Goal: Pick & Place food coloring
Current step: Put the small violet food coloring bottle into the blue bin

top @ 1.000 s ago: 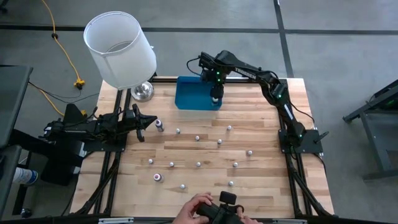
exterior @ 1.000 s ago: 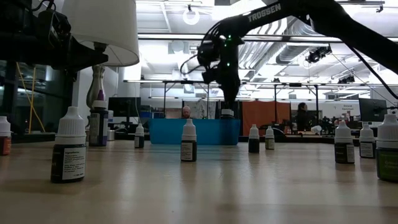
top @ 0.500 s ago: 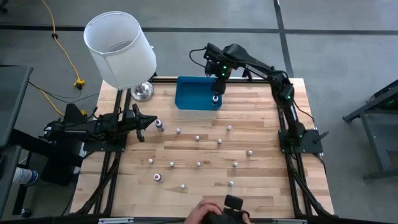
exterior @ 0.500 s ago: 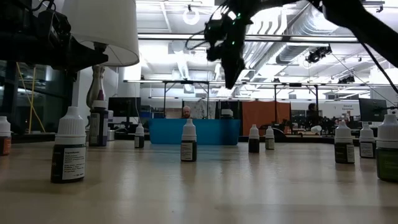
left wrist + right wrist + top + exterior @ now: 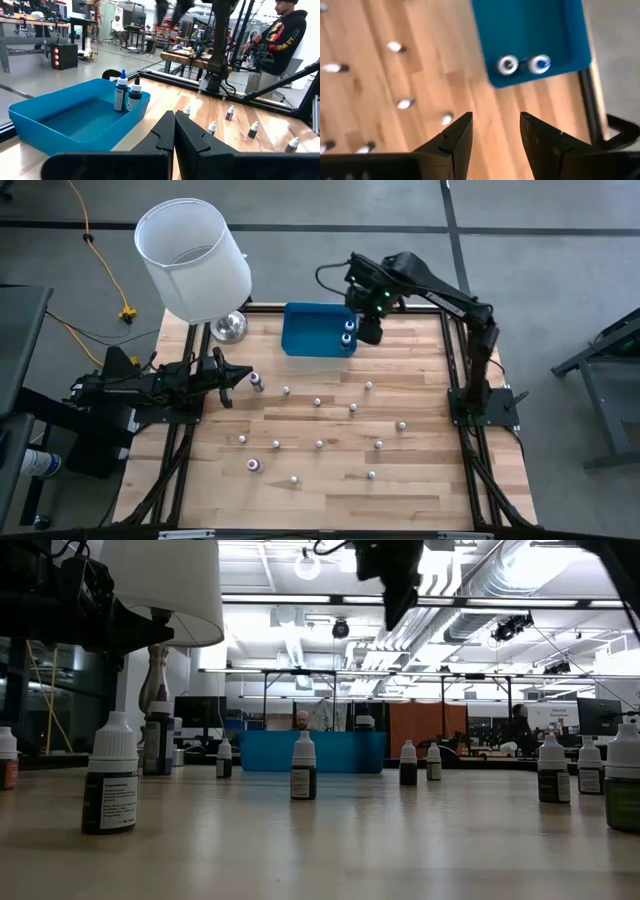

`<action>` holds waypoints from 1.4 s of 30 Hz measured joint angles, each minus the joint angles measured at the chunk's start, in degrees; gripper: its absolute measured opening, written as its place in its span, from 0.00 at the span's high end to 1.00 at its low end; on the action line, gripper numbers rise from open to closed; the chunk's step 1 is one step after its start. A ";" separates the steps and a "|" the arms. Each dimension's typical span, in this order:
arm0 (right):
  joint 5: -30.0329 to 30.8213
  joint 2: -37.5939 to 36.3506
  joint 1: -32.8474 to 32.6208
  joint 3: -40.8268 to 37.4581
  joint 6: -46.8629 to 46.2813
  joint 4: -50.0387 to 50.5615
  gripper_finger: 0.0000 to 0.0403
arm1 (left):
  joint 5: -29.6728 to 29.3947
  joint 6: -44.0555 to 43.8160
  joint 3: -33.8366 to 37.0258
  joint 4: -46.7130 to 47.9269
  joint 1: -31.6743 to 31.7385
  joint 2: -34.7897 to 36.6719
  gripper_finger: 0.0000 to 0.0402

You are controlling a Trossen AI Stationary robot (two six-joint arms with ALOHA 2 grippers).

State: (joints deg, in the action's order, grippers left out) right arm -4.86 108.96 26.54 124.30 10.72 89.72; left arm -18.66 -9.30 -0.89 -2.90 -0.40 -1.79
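right gripper (image 5: 492,131) jaws open, empty, raised beside blue tray (image 5: 305,330). two food coloring bottles (image 5: 348,332) inside. left gripper (image 5: 174,131) jaws shut, empty, at desk (image 5: 420,480) edge.

A light butcher-block wooden table (image 5: 420,490) carries a shallow blue plastic tray (image 5: 310,330) at the middle of its far edge, and a shiny round metal lamp base (image 5: 229,327) stands near the far left corner. Many tiny white-capped dropper bottles of food coloring (image 5: 319,444) stand upright, scattered well apart across the table's middle, one dark-bodied bottle (image 5: 256,382) toward the left edge.
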 joint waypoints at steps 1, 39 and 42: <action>-0.03 -1.39 -0.52 -1.87 0.14 0.01 0.62 | -0.01 0.00 -0.01 -0.01 0.01 0.01 1.00; 2.64 -48.02 -33.55 -79.28 -10.71 -24.65 0.62 | -0.01 0.00 0.00 -0.02 -0.01 0.00 1.00; 2.11 -47.89 -36.16 -82.09 -13.45 -30.45 0.62 | 0.01 0.00 0.00 0.00 0.01 -0.01 1.00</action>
State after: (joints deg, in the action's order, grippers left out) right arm -2.74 61.08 -9.61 42.20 -2.73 59.27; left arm -18.66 -9.30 -0.89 -2.90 -0.38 -1.80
